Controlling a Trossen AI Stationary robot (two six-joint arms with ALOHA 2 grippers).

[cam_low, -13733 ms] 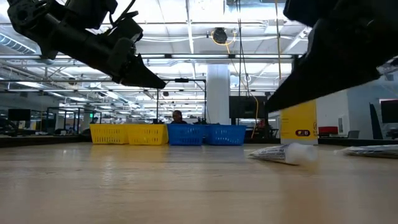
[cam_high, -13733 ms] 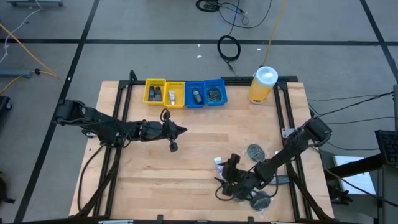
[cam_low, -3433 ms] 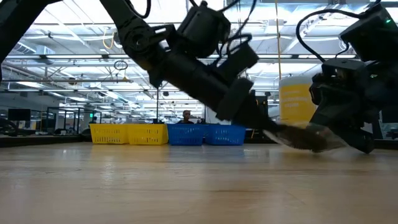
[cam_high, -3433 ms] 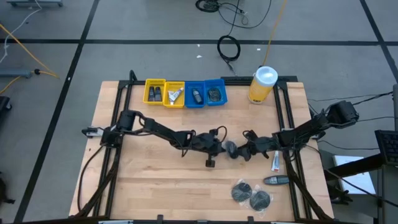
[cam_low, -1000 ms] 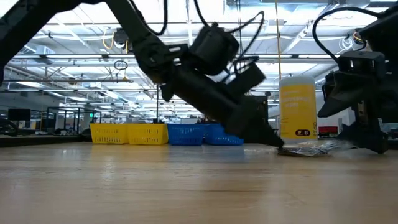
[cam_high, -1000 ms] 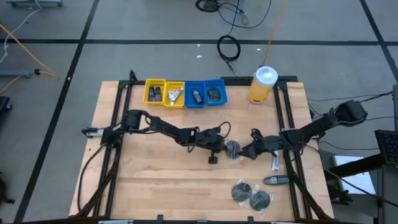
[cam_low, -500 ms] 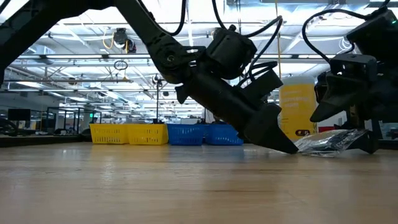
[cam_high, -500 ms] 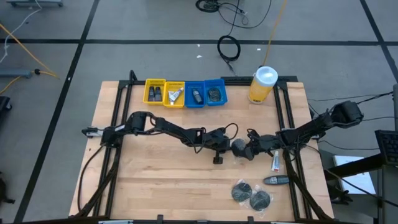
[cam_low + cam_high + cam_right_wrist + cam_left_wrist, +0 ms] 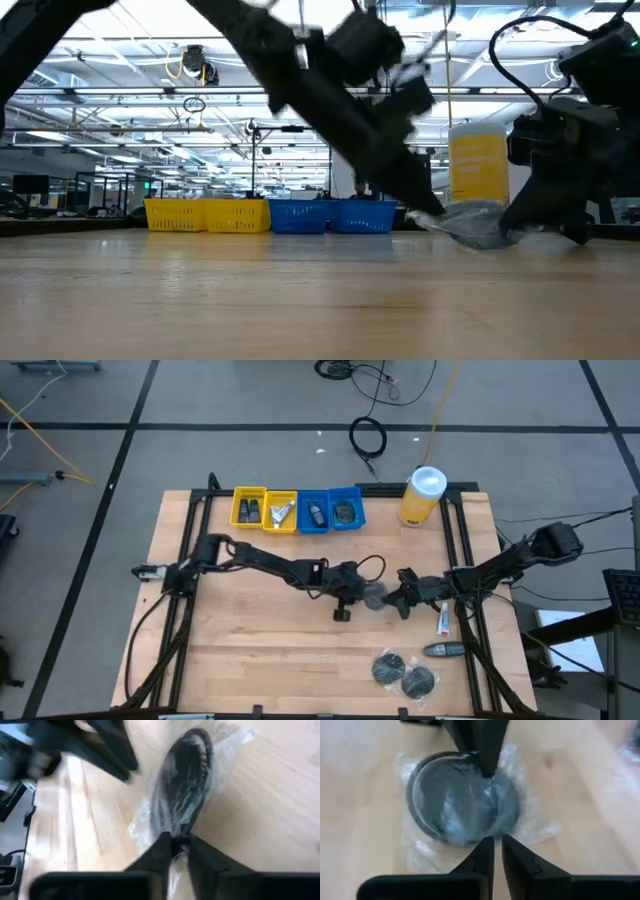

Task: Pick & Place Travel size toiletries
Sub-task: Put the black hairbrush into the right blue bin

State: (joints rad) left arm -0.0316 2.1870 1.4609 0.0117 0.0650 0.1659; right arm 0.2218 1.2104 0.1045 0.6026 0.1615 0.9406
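Note:
A dark round flat packet in clear wrap [image 9: 376, 596] sits at the table's middle, between my two grippers. My left gripper [image 9: 360, 597] is at the packet's left side. Its fingers [image 9: 487, 851] are only a slit apart, with bare wood showing through the gap. My right gripper [image 9: 393, 600] is on the packet's right side and is shut on it. Two more round packets [image 9: 400, 674] lie near the front edge, beside a dark stick-like piece [image 9: 443, 650] and a white tube [image 9: 443, 622]. My left gripper's tips stand at the wrap's left edge [image 9: 485, 836]; I cannot tell whether they touch it. My right gripper pinches the rim of the clear wrap [image 9: 181, 834] on the packet's right side between its two fingertips. The fingers come in low from the table's right. The packet is tilted in front of them, low over the wood [image 9: 472, 226].
Two yellow bins [image 9: 264, 510] and two blue bins [image 9: 331, 511], with small items inside, stand in a row at the far edge. A yellow canister with a white lid [image 9: 423, 495] stands to their right. Bare wood lies at the near left.
My left gripper moved toward the table's right and came down to the packet. My right gripper's fingers, which stood apart on either side of the packet, have shut on its right edge. The packet stays low at the table's middle.

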